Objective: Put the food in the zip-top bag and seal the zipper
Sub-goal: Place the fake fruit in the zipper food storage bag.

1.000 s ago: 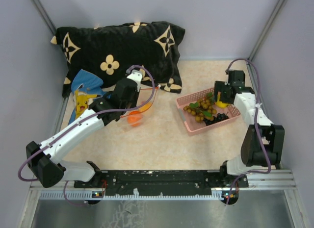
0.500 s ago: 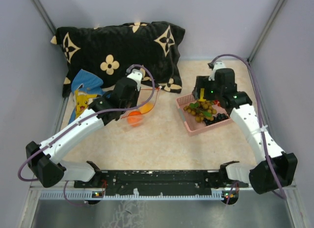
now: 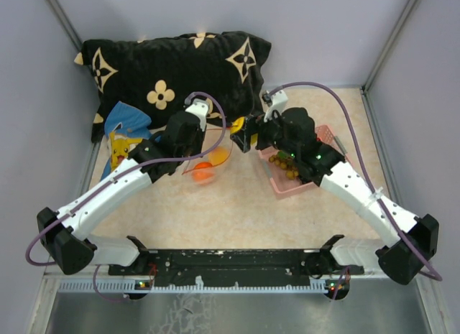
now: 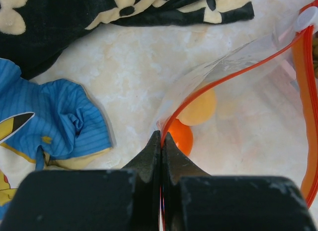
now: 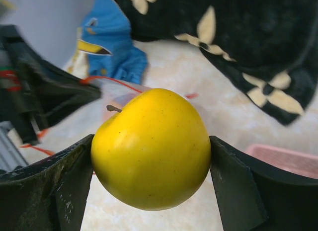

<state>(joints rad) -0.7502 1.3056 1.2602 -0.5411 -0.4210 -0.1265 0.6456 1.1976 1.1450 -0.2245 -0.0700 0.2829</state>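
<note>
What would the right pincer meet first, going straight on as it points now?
Its yellow fruit would probably reach the open mouth of the zip-top bag, held by the left pincer; depth unclear.

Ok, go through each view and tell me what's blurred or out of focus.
Top external: evenly lit and sharp, with only soft shadows. Left wrist: the left gripper is a dark mass with little detail, while the zipper is crisp. Right wrist: the yellow fruit is sharp, and the black pillow behind it is soft.

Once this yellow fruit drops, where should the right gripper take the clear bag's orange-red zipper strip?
Probably the far end of the zipper strip, opposite the corner the left gripper pinches. Come from the pink basket side, jaws across it: the strip arcs open there, beyond the left arm.
</note>
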